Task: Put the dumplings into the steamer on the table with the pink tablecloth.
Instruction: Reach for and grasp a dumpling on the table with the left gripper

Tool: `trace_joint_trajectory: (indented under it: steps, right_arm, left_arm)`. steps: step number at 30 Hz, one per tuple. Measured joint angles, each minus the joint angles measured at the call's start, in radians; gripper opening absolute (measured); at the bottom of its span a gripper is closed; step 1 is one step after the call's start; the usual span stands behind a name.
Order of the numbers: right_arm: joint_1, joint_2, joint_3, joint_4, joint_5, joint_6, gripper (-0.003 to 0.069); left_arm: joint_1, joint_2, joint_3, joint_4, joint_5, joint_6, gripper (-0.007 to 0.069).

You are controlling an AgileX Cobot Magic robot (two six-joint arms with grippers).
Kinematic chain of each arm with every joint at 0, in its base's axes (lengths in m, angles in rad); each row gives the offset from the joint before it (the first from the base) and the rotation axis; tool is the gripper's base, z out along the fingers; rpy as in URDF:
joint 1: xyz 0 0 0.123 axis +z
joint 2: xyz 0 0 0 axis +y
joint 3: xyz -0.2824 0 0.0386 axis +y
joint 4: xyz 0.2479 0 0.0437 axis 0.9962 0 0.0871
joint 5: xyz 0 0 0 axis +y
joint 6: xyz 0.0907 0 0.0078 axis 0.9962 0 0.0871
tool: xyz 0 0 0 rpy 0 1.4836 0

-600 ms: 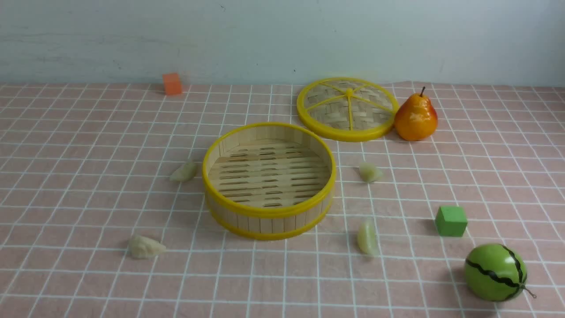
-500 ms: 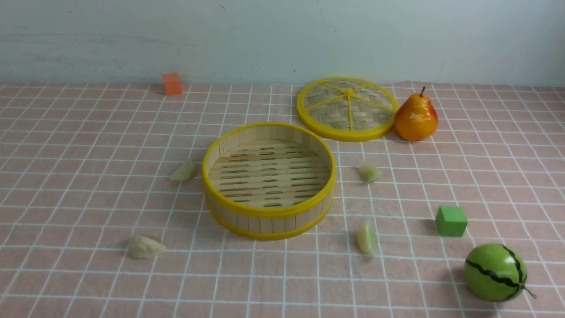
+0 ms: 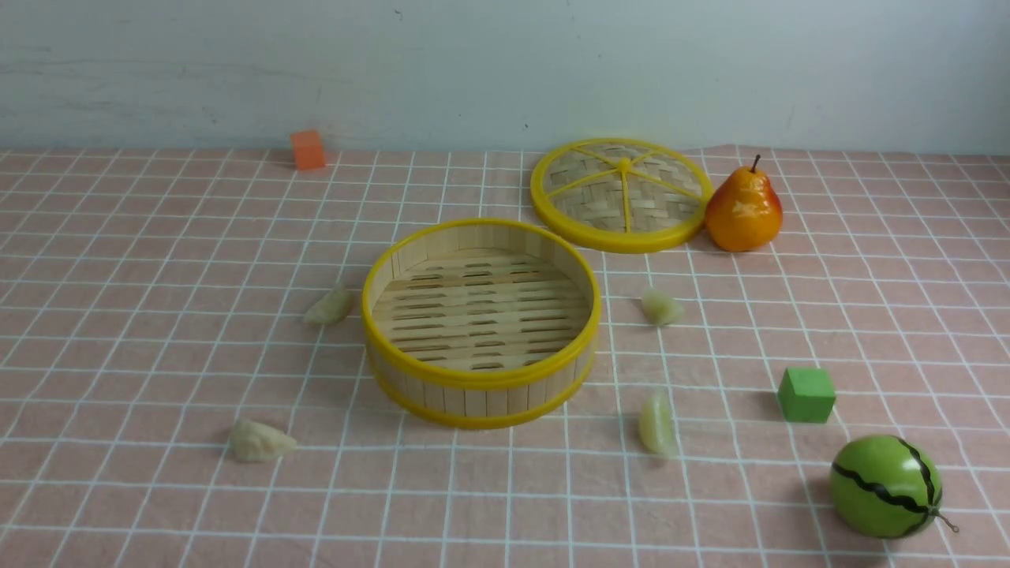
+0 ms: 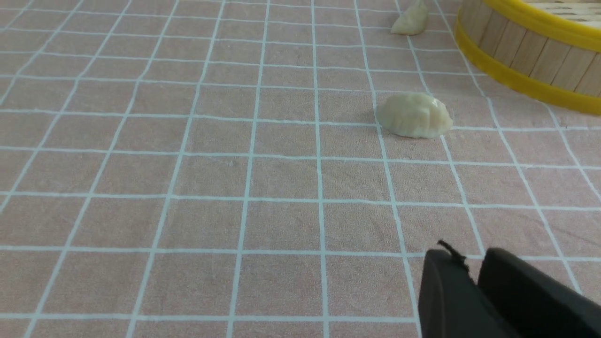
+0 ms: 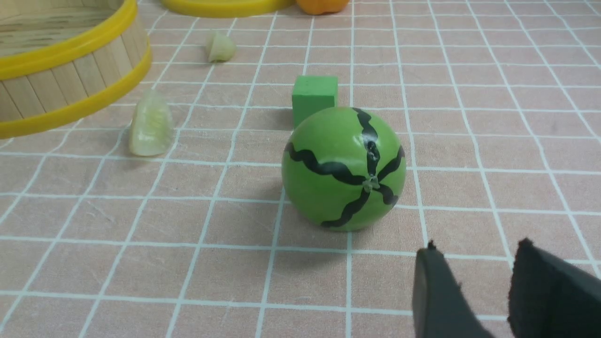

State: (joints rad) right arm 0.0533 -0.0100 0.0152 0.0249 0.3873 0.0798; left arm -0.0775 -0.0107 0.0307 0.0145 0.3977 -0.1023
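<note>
The steamer (image 3: 481,388) stands empty in the middle of the pink tablecloth (image 3: 158,237). Several dumplings lie around it: two on its left (image 3: 329,306) (image 3: 257,441) and two on its right (image 3: 661,307) (image 3: 656,424). Neither arm shows in the front view. In the left wrist view my left gripper (image 4: 469,259) is slightly open and empty, low over the cloth, short of a dumpling (image 4: 415,121), with the steamer (image 4: 526,61) beyond. In the right wrist view my right gripper (image 5: 478,249) is open and empty, just in front of a toy watermelon (image 5: 345,166); a dumpling (image 5: 150,124) lies farther off beside the steamer (image 5: 70,89).
The steamer's woven lid (image 3: 621,193) lies behind the steamer, with a pear (image 3: 744,209) next to it. A green cube (image 3: 806,394) and the toy watermelon (image 3: 885,485) sit at the front right. An orange cube (image 3: 308,149) stands near the back wall.
</note>
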Motion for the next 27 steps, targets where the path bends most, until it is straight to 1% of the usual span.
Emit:
trace_joint_trajectory:
  steps: [4, 12, 16, 18, 19, 20, 21, 22, 23, 24, 26, 27]
  right_arm:
    - [0.0, 0.0, 0.0, -0.018, 0.0, 0.0, 0.0239]
    - [0.0, 0.0, 0.0, -0.125, -0.006, 0.0, 0.0239]
    - [0.0, 0.0, 0.01, -0.137, -0.085, 0.0, 0.0239]
    - [0.0, 0.0, 0.011, -0.14, -0.165, 0.0, 0.0239]
    - [0.0, 0.0, 0.011, -0.142, -0.262, 0.0, 0.0239]
    - [0.0, 0.0, 0.011, -0.143, -0.291, 0.0, 0.0239]
    - [0.0, 0.0, 0.011, -0.143, -0.364, 0.0, 0.0239]
    - [0.0, 0.0, 0.011, -0.143, -0.498, 0.0, 0.0239]
    - [0.0, 0.0, 0.011, -0.143, -0.512, 0.0, 0.0239]
    - [0.0, 0.0, 0.011, -0.144, -0.638, 0.0, 0.0239]
    - [0.0, 0.0, 0.011, -0.144, -0.748, 0.006, 0.0239]
    - [0.0, 0.0, 0.011, -0.146, -0.843, 0.015, 0.0239]
  left_arm:
    - [0.0, 0.0, 0.0, 0.003, -0.006, 0.0, 0.0106]
    - [0.0, 0.0, 0.0, 0.003, -0.031, 0.0, 0.0114]
    - [0.0, 0.0, 0.001, 0.003, -0.168, 0.0, 0.012]
    - [0.0, 0.0, 0.001, 0.003, -0.272, 0.0, 0.0122]
    - [0.0, 0.0, 0.001, 0.003, -0.383, 0.0, 0.0124]
    - [0.0, 0.0, 0.001, 0.003, -0.409, 0.0, 0.0124]
    - [0.0, 0.0, 0.001, 0.003, -0.473, 0.0, 0.0125]
    - [0.0, 0.0, 0.001, 0.005, -0.571, 0.0, 0.0127]
    - [0.0, 0.0, 0.001, 0.006, -0.594, 0.0, 0.0127]
    - [0.0, 0.0, 0.001, 0.007, -0.665, 0.0, 0.0126]
    - [0.0, 0.0, 0.001, 0.007, -0.755, 0.0, 0.0127]
    - [0.0, 0.0, 0.001, 0.007, -0.857, -0.015, 0.0128]
